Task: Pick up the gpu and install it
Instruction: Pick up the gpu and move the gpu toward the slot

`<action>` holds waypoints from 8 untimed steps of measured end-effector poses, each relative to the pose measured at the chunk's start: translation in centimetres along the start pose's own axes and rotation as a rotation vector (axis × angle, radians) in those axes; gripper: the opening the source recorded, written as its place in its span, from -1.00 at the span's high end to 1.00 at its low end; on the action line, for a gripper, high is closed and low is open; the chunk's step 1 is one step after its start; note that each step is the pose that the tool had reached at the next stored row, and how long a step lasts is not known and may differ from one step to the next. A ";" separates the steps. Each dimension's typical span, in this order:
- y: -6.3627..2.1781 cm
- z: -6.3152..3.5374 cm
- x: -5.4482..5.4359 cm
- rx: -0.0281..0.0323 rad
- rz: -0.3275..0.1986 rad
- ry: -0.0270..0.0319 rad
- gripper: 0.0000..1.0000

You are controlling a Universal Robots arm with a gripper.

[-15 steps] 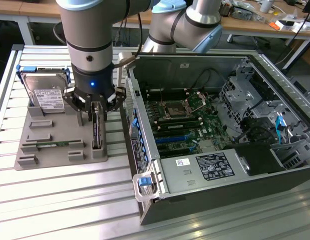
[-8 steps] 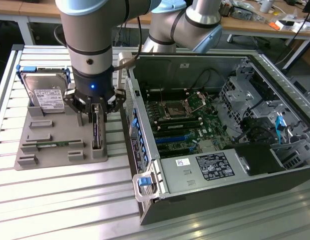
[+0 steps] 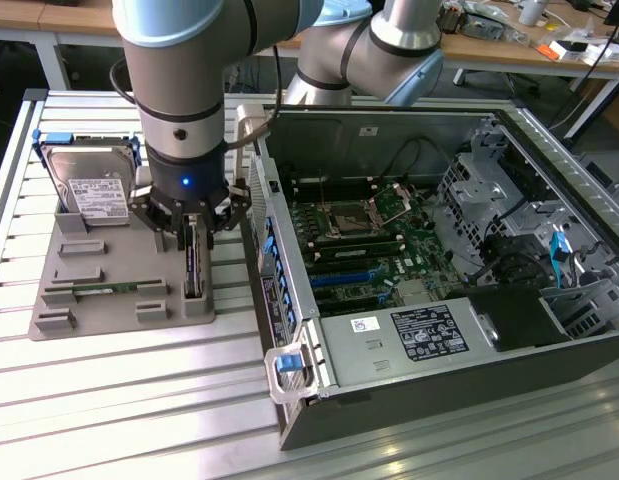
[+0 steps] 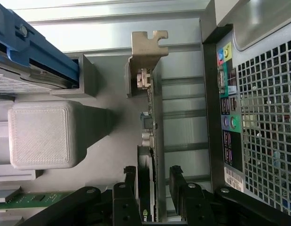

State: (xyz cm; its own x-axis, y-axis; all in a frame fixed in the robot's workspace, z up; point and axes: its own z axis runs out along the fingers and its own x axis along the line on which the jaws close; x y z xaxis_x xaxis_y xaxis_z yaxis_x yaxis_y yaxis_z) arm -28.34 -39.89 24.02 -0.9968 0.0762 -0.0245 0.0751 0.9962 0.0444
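The gpu [image 3: 194,268] is a thin dark card standing on edge in a slot of the grey holder [image 3: 109,315], at the side nearest the computer. My gripper [image 3: 190,235] hangs right over it, low on the card's top edge. In the wrist view the gpu [image 4: 153,132] runs away from me to its silver bracket [image 4: 148,49]. My gripper [image 4: 153,173] is open, with one black finger [image 4: 130,178] on each side of the card and a small gap between each finger and the card.
A silver hard drive [image 3: 89,185] in a blue frame stands at the holder's far end. A green memory stick [image 3: 104,288] lies in the holder. The open computer case [image 3: 439,330] sits on the exterior view's right, its wall [image 4: 258,117] close beside the card.
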 end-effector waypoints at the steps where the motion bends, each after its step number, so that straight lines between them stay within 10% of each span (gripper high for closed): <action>1: -0.01 0.14 0.0 0.0000 0.000 0.0000 0.16; 8: -0.05 1.00 0.0 0.0000 0.000 0.0000 0.16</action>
State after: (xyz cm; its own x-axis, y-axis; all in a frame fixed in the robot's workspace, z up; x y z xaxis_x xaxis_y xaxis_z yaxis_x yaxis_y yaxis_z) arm -28.34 -39.89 23.02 -0.9968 0.0762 -0.0244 0.0751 0.9962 0.0443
